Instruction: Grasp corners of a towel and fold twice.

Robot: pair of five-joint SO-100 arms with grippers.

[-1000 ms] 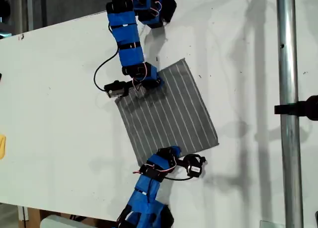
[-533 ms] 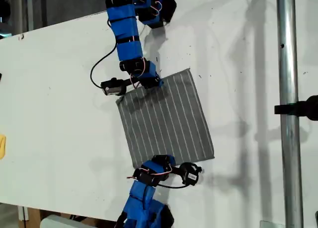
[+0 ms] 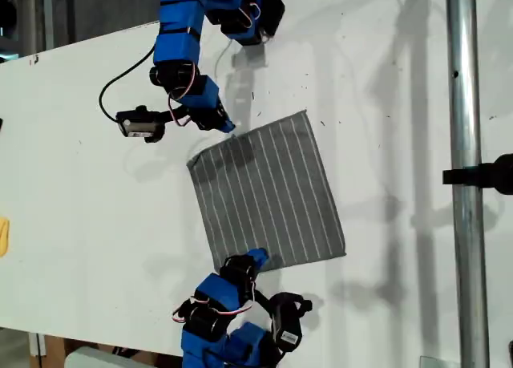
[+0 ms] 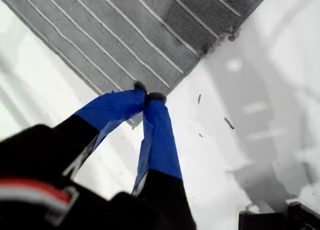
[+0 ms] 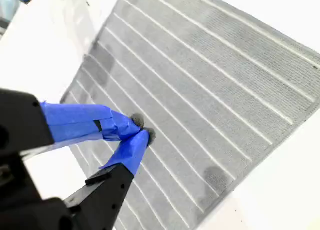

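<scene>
The towel point(image 3: 268, 196) lies flat and unfolded on the white table point(image 3: 80, 192), dark grey with thin white stripes. My first gripper point(image 3: 227, 127) hangs shut beside the towel's far edge in the exterior view. In the first wrist view my first gripper point(image 4: 146, 97) has its tips together over the towel point(image 4: 125, 34) edge, with one of the corners point(image 4: 132, 122) peeking between the fingers and no cloth pinched. My second gripper point(image 3: 256, 257) sits at the near edge. Seen from its own wrist camera, my second gripper point(image 5: 142, 129) is shut above the towel point(image 5: 215, 84), holding nothing.
A metal pole point(image 3: 463, 143) with a black clamp point(image 3: 481, 175) stands at the exterior view's right. A yellow object point(image 3: 3, 236) shows at that view's left edge. The first arm's base point(image 3: 240, 15) sits at the table's far edge.
My first gripper has come off the towel's far edge and swung toward the exterior view's left. My second gripper has drawn back toward the near edge. The towel shifted slightly and lies flat.
</scene>
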